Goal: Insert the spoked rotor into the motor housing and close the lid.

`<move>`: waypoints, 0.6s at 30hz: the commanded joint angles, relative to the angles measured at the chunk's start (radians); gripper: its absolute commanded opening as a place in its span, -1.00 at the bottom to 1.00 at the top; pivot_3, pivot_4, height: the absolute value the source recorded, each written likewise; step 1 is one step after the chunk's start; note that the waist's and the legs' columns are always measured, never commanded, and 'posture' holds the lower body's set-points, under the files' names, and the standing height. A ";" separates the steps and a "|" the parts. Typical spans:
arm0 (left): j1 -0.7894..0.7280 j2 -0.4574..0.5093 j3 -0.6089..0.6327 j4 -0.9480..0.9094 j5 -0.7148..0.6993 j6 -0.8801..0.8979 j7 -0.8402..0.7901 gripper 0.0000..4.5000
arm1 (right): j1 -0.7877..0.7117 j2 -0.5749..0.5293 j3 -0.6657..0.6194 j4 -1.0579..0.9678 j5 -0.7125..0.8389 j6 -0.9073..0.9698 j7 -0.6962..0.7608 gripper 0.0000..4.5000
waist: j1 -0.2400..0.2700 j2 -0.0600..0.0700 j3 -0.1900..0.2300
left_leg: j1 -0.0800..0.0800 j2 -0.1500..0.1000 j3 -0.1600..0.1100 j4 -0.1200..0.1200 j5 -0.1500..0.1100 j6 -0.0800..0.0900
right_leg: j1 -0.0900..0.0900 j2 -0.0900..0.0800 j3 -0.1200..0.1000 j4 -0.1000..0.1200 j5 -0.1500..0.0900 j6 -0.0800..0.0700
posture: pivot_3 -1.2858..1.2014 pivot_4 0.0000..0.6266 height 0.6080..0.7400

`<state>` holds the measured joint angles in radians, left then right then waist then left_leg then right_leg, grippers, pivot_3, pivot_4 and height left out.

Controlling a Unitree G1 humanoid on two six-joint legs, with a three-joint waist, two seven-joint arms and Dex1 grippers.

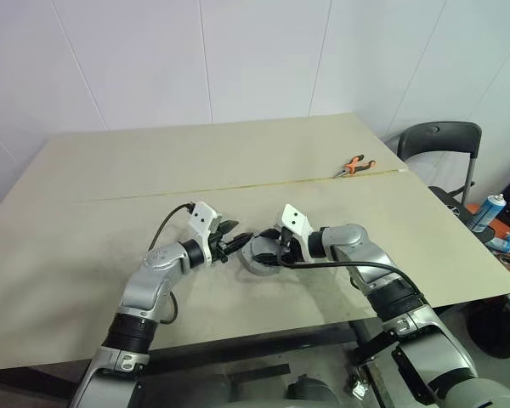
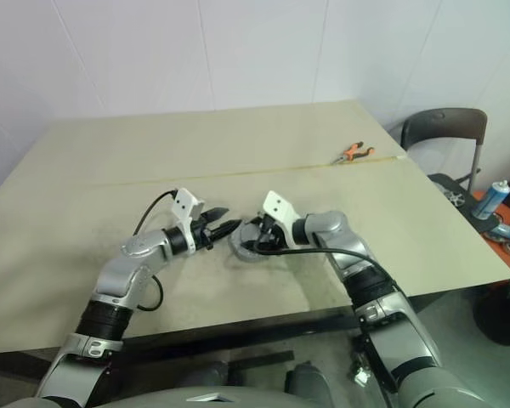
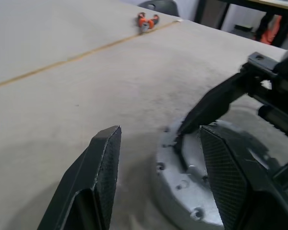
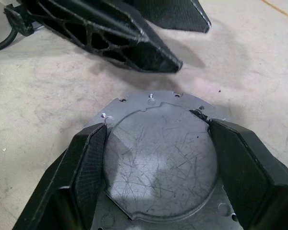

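Near the table's [image 1: 85, 238] front edge, the right gripper [image 4: 156, 139] clamps its two fingers on opposite sides of a scratched, smooth grey disc, apparently the lid [image 4: 158, 158], seated on a round base with screw holes. At its 9 o'clock in the head views, the left gripper [image 1: 231, 240] points toward it, fingers apart, holding nothing. Orange-handled pliers [image 1: 354, 165] lie far off at 1 o'clock.

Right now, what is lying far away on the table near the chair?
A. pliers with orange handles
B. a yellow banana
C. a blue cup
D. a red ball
A: a small pair of pliers with orange handles lies on the table by its far right edge, close to the dark chair.
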<state>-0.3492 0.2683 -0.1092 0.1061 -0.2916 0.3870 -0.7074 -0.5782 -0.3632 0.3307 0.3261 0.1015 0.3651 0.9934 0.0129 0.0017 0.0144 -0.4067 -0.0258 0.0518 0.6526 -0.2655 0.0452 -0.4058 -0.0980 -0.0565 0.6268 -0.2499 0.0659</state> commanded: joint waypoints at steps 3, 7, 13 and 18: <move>-0.056 -0.027 -0.031 0.036 -0.005 -0.009 -0.048 0.05 | 0.029 -0.008 0.036 0.049 -0.049 0.020 -0.011 0.42 | 0.000 0.001 -0.001 | 0.000 0.000 0.000 0.000 0.000 0.000 | 0.000 0.000 0.000 0.000 0.000 0.000 | 0.03 -1.00 1.00; -0.068 -0.039 -0.053 0.040 0.004 0.024 -0.057 -0.49 | 0.035 -0.010 0.032 0.042 -0.050 0.024 -0.021 0.42 | 0.000 0.001 -0.001 | 0.000 0.000 0.000 0.000 0.000 0.000 | 0.000 0.000 0.000 0.000 0.000 0.000 | 0.03 -1.00 1.00; -0.082 -0.035 -0.075 0.065 0.053 0.000 -0.039 -0.80 | 0.051 -0.015 0.029 0.032 -0.050 0.031 -0.034 0.42 | 0.000 0.001 -0.002 | 0.001 0.000 0.000 0.001 0.000 0.000 | 0.001 0.000 0.000 0.000 0.000 0.000 | 0.03 -1.00 1.00; -0.066 -0.031 -0.069 0.027 0.003 0.036 -0.103 -0.99 | 0.049 -0.016 0.027 0.036 -0.050 0.031 -0.040 0.42 | 0.000 0.001 -0.002 | 0.001 0.000 0.000 0.001 0.000 0.000 | 0.001 0.000 0.000 0.000 0.000 0.000 | 0.03 -1.00 1.00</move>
<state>-0.4058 0.2321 -0.1822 0.1750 -0.2726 0.4148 -0.7975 -0.5619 -0.3627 0.3291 0.3116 0.1018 0.3642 0.9700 0.0130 0.0031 0.0125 -0.4061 -0.0257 0.0518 0.6532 -0.2654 0.0453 -0.4051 -0.0981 -0.0564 0.6271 -0.2501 0.0656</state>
